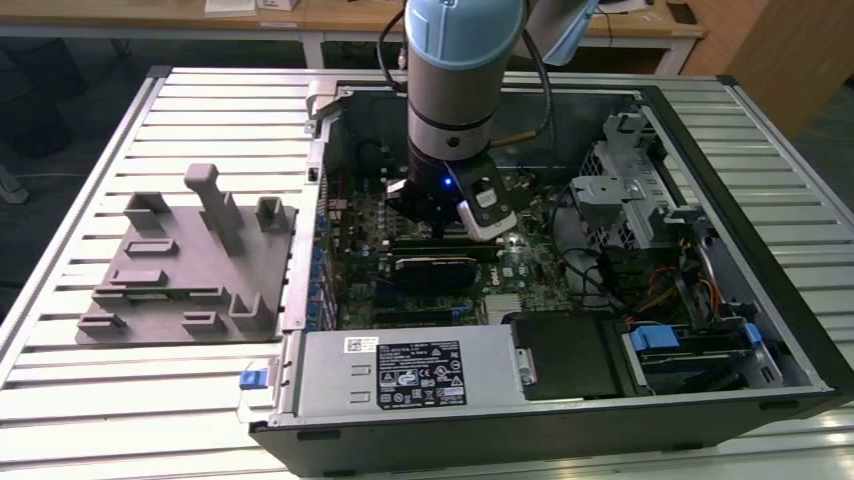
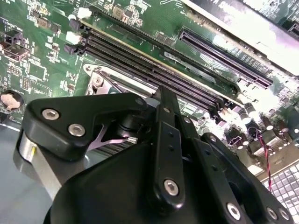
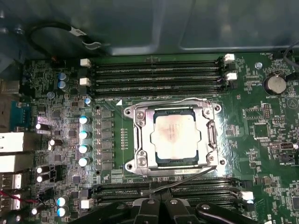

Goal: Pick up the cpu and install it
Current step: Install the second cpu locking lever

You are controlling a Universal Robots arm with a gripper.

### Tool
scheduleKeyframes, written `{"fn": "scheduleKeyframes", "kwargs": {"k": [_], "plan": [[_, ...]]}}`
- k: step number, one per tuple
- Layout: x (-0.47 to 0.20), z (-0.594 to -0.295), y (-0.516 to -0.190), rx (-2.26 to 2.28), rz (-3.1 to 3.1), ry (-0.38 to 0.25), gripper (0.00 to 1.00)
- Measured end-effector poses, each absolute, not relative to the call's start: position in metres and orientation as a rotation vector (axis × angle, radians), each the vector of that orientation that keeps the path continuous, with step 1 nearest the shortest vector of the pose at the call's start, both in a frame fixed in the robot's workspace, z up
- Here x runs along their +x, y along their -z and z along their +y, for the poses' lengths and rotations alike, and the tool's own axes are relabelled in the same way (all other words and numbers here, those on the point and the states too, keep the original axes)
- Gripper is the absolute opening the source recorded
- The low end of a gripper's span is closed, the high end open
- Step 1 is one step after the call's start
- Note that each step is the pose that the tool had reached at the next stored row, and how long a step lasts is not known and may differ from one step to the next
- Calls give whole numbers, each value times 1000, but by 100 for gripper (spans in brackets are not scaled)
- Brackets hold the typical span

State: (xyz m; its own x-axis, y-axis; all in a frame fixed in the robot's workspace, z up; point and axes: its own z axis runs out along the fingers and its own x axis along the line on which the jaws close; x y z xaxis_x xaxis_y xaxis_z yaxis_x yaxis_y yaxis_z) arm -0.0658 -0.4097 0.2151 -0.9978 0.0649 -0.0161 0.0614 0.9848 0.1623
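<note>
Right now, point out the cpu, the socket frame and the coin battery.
cpu (image 3: 176, 136), first wrist view, centre of its silver top.
socket frame (image 3: 140, 144), first wrist view, metal rim beside the chip.
coin battery (image 3: 274, 84), first wrist view, its face.

No legible print, even on the power supply's label (image 1: 419, 373)

Open air lies above the cpu (image 3: 176, 136) in its metal socket frame (image 3: 140, 140). Memory slots (image 3: 154, 74) flank the frame on two sides; capacitors (image 3: 84, 140) stand beside it. Case walls (image 1: 327, 130) and drive cage (image 1: 627, 170) hem the motherboard (image 3: 261, 135).
</note>
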Motion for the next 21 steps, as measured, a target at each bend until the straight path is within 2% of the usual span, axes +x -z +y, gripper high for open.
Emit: {"fn": "scheduleKeyframes", "kwargs": {"k": [13, 21], "plan": [[-66, -411, -235, 99, 3109, -236, 11], [-65, -412, -243, 99, 3111, -197, 11]]}}
